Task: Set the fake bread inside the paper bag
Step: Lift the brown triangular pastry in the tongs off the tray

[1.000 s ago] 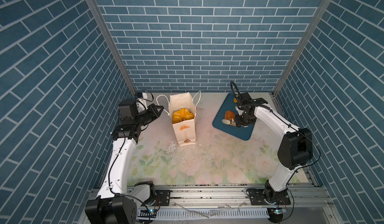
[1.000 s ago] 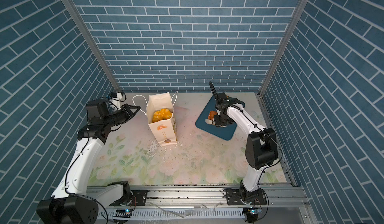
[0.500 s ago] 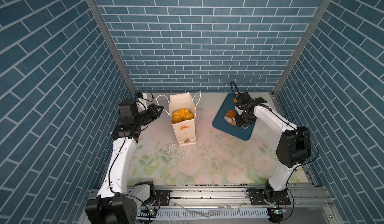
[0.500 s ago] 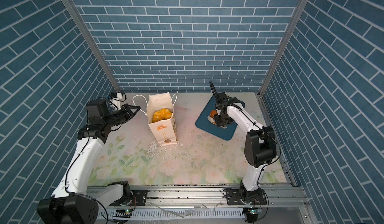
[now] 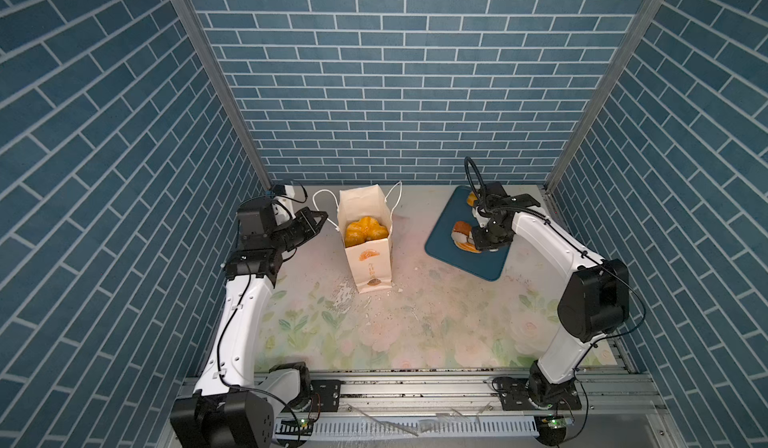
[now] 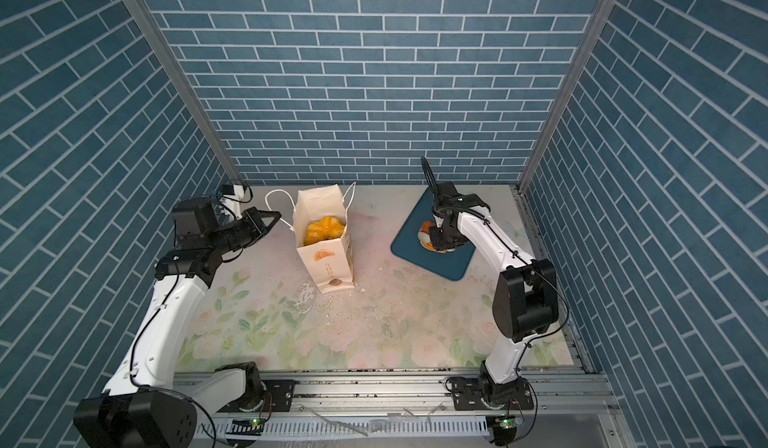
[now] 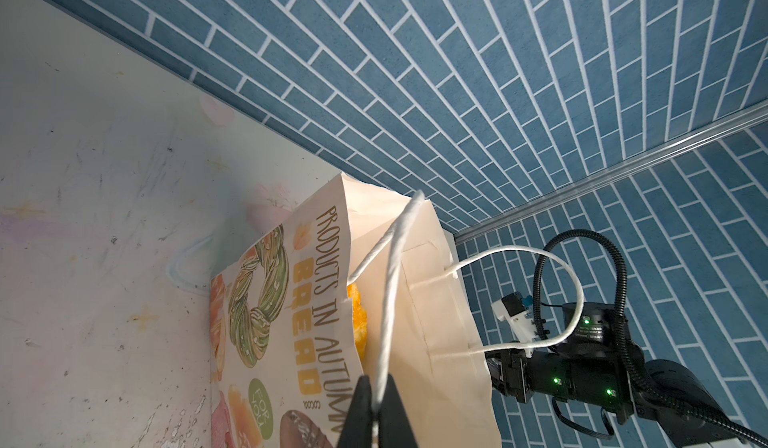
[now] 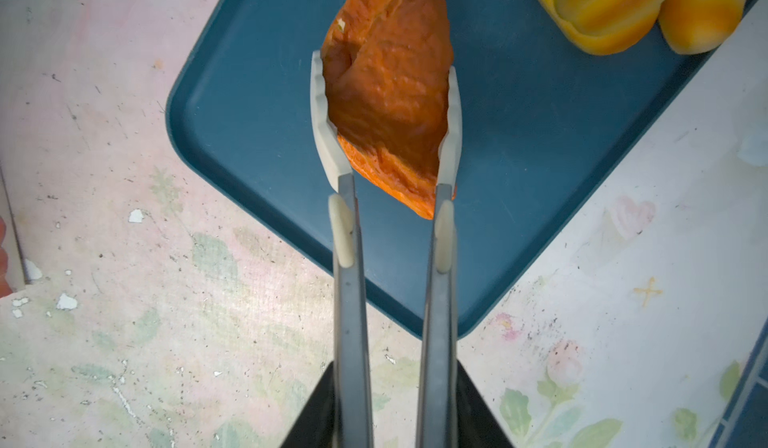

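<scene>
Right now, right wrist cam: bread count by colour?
Orange-brown flat pastry: 1, pinched in the tongs
Yellow-gold pastries: 2
Total: 3

Paper bag (image 7: 440,342): "PRODUCTS IN AUTUMN BREAD", apparently.

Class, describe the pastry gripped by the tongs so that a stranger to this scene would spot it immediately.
In a top view, find the dark blue tray right of the paper bag. There, the tongs pinch one pastry between their white tips. It is flat, angular and deep orange-brown, unlike the rounded, glossy yellow-orange pastries at the tray's corner.
</scene>
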You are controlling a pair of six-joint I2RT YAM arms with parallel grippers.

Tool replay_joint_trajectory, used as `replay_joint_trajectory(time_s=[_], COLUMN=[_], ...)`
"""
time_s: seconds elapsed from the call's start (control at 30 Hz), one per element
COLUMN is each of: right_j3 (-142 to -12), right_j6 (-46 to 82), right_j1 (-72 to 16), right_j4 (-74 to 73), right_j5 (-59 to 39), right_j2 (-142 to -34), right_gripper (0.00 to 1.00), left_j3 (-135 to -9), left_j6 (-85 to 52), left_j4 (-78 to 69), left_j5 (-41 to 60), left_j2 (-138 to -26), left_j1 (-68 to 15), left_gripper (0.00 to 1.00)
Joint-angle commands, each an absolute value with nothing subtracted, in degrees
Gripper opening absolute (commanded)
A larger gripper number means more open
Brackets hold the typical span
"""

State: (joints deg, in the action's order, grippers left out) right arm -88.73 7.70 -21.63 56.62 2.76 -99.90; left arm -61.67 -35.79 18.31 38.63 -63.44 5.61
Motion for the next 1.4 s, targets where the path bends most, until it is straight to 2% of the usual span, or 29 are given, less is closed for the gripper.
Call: replay_joint_trajectory(time_s=[0.0,0.67,1.07,1.37], right_j3=[-88.29,-84.92,-87.42,-94.43], right_j6=[9.83,13.06,13.92,13.37], right_j1=[-21.45,-21.49,-22.82,-26.08], right_j4=[56.53,55.72,56.52,59.04], right_j5=[3.50,4.28,4.57,7.14], right_j2=[-96.82,-88.27,-82.94,-81.74], right_gripper=[0.32,0.26,0.24,0.24], left_j3=[-61.09,-60.64,-60.55,-60.56], left_j6=[-35.50,-35.85,-36.82,-36.90], left_j4=[17.23,18.37,17.16,17.16], left_j5=[39.20,39.05,39.09,39.20], left_j2=[-62.93,-61.56,-62.62,-62.73], left_j1=[5.80,5.80,5.80,5.75], left_gripper=[0.08,0.08,0.08,0.08])
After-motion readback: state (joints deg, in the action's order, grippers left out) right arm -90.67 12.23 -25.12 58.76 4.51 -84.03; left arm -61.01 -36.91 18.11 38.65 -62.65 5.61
